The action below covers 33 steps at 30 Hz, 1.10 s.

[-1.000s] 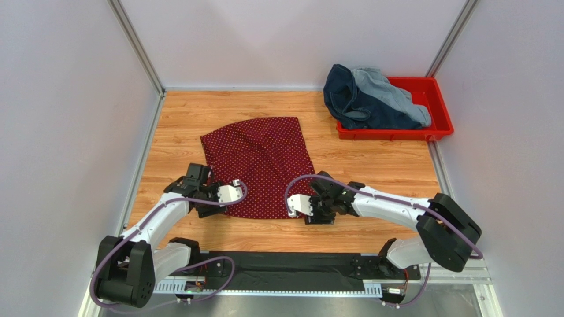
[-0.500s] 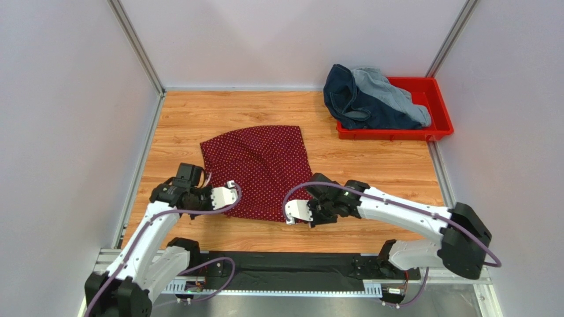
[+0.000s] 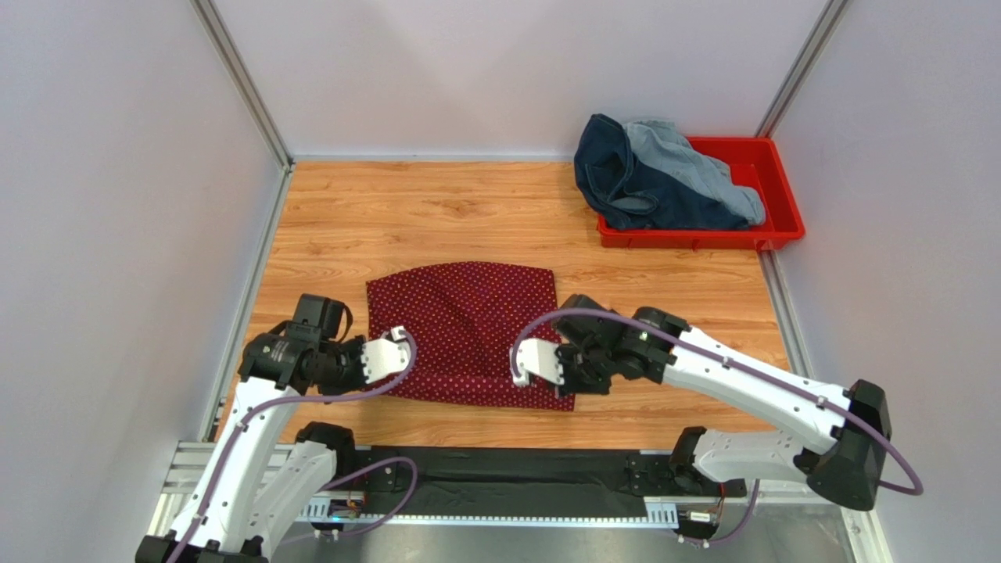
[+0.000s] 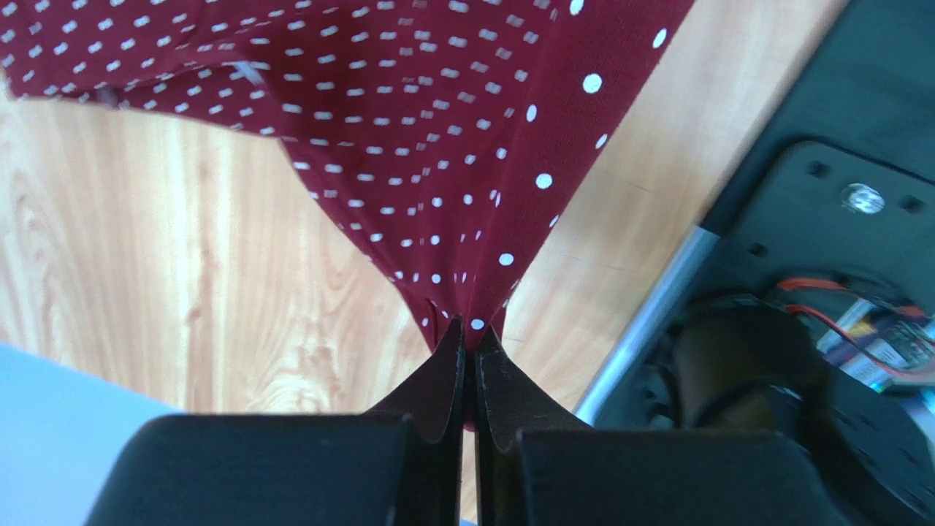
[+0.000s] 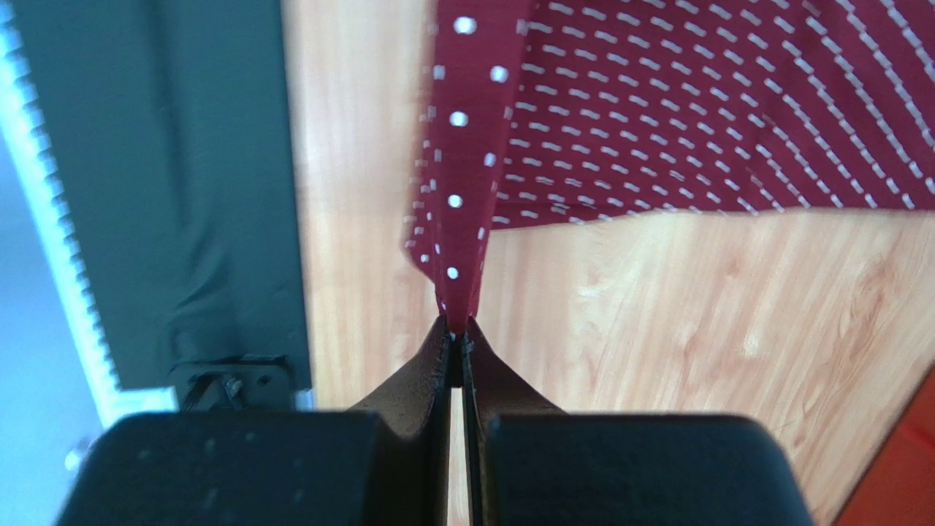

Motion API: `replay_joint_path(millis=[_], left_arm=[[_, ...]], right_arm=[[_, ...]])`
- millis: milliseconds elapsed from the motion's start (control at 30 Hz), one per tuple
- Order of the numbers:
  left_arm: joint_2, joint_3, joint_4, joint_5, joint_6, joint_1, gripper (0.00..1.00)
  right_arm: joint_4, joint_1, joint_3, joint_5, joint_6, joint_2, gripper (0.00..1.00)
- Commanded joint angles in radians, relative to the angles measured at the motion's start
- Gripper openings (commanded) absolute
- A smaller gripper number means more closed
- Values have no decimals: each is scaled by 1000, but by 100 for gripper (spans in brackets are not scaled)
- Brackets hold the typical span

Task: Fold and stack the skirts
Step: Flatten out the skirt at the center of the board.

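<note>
Red skirt [image 3: 464,329]: near corners pinched by left gripper [image 4: 474,334] and right gripper [image 5: 457,334], fold unfinished. Denim skirts [image 3: 658,176] wait at one o'clock.

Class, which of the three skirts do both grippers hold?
The dark red dotted skirt, pinched by the left gripper and right gripper; the navy skirt and pale denim skirt lie bunched in the red tray.

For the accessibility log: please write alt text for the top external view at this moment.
Left gripper and right gripper each pinch a near corner of the red dotted skirt, which lies on a wooden table. At the far right, a navy skirt and a pale denim skirt are heaped in a red tray.
</note>
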Motion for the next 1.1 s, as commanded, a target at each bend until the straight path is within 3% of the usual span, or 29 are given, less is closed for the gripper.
replay_joint_path(millis=[0, 100, 200, 400, 633, 800, 1067], left_arm=[[61, 28, 196, -110, -78, 6, 0], [203, 96, 367, -150, -185, 11, 0], [363, 193, 468, -180, -269, 20, 0], [665, 363, 552, -215, -313, 26, 0], [865, 524, 578, -290, -356, 43, 0], [922, 552, 584, -295, -363, 62, 0], [827, 537, 560, -157, -371, 63, 0]], right_arm=[[149, -126, 71, 40, 63, 67, 0], [234, -284, 158, -24, 68, 199, 0], [290, -333, 237, 39, 42, 340, 0], [300, -427, 431, 67, 32, 589, 0], [294, -465, 551, 45, 29, 733, 0], [286, -487, 590, 61, 66, 763, 0], [309, -494, 572, 25, 124, 686, 0]])
